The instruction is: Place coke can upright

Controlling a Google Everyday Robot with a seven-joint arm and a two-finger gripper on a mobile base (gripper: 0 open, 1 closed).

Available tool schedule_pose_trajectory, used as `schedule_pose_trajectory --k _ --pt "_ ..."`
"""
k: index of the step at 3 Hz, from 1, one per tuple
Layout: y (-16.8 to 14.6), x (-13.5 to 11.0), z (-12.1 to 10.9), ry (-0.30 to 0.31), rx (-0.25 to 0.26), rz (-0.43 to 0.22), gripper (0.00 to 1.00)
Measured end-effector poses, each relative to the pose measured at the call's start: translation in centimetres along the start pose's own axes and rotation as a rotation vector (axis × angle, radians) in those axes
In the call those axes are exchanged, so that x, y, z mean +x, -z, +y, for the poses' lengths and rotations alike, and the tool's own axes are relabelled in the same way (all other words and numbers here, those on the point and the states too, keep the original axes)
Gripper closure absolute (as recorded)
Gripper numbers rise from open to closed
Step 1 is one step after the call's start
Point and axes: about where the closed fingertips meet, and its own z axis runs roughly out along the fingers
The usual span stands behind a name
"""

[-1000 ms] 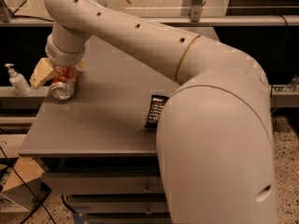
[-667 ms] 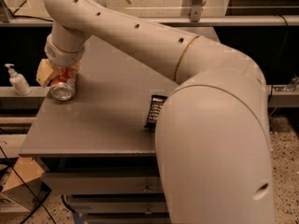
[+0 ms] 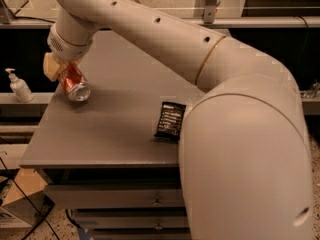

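Note:
The coke can (image 3: 74,83), red-orange with a silver end, is tilted at the left side of the grey table (image 3: 115,119), its silver end facing the camera and down. My gripper (image 3: 64,70) is at the table's left edge, under the wrist of the big cream arm, shut on the can. One tan finger (image 3: 50,66) shows left of the can; the other is hidden behind the can and wrist.
A black snack wrapper (image 3: 170,120) lies near the table's front right, next to the arm's large elbow link (image 3: 245,149). A white pump bottle (image 3: 19,86) stands on a shelf left of the table. Drawers sit under the tabletop.
The gripper with the can has shifted slightly right and the can has tilted more, its silver end turned toward the camera.

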Motion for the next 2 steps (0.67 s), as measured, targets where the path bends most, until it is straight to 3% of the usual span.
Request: schedule_pose_trajectory --k 1,2 --pt "2.2 -0.9 -0.1 0.095 -0.009 -0.059 1.0" --pt "4.4 -1.3 -0.2 0.219 -0.014 -0.159 1.0"
